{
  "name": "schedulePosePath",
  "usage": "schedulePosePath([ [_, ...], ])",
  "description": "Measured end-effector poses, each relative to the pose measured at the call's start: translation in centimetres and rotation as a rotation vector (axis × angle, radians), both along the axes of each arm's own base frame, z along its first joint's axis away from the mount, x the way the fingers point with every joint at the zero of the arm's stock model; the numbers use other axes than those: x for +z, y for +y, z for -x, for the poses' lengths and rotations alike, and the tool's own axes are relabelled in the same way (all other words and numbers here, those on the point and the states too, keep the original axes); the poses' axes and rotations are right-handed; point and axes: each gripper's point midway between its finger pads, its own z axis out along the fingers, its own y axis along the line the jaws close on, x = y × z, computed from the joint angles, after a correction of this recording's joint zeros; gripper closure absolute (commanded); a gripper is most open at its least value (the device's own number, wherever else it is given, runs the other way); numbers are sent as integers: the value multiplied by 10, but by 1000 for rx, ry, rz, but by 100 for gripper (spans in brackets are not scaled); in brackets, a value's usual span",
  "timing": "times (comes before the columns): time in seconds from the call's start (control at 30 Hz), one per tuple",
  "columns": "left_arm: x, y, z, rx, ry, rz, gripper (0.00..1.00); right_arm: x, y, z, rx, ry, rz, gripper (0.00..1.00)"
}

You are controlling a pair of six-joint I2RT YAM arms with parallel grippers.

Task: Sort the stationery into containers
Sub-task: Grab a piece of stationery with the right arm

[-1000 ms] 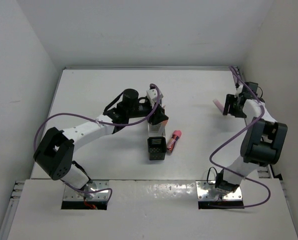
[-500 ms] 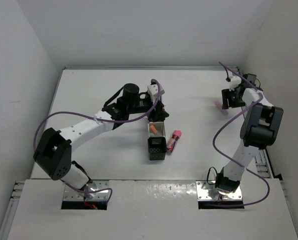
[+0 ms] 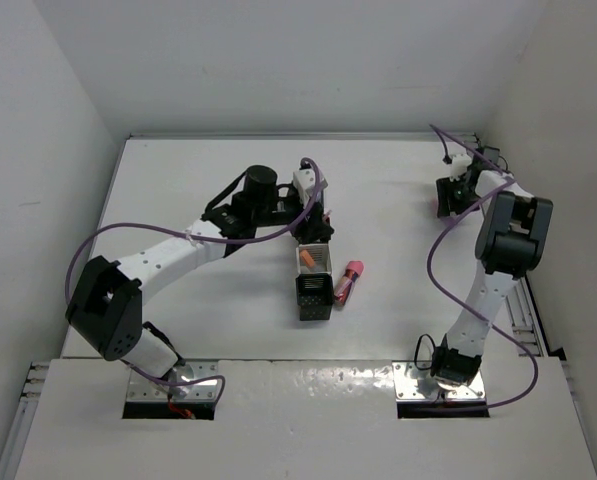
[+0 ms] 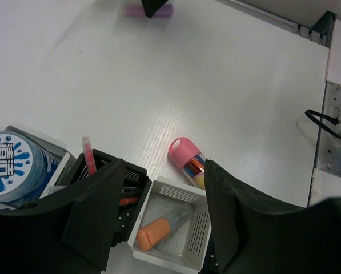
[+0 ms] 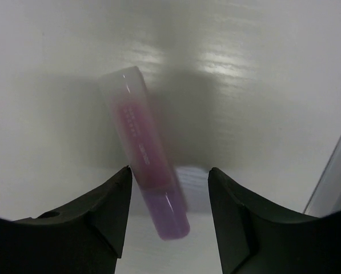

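Free room and obstacles
The row of cups stands mid-table, the left gripper over its far end, a pink marker close on its right. Bare table lies left of the cups and between marker and right arm; the right gripper straddles a pink tube by the wall.

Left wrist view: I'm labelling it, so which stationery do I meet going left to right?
Roll → red pen → orange cap → pink-capped marker.
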Motion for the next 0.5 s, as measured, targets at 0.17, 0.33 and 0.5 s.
schedulePosePath([
  [0.17,-3,3,-1,6,8,-11,36,-7,10,-13,8,3,-9,54],
  [0.33,-4,7,-4,18,6,-18,37,-6,17,-29,9,11,-21,99],
  [0.5,-3,17,-5,-7,-78,-76,40,1,43,-18,-11,80,-141,100],
])
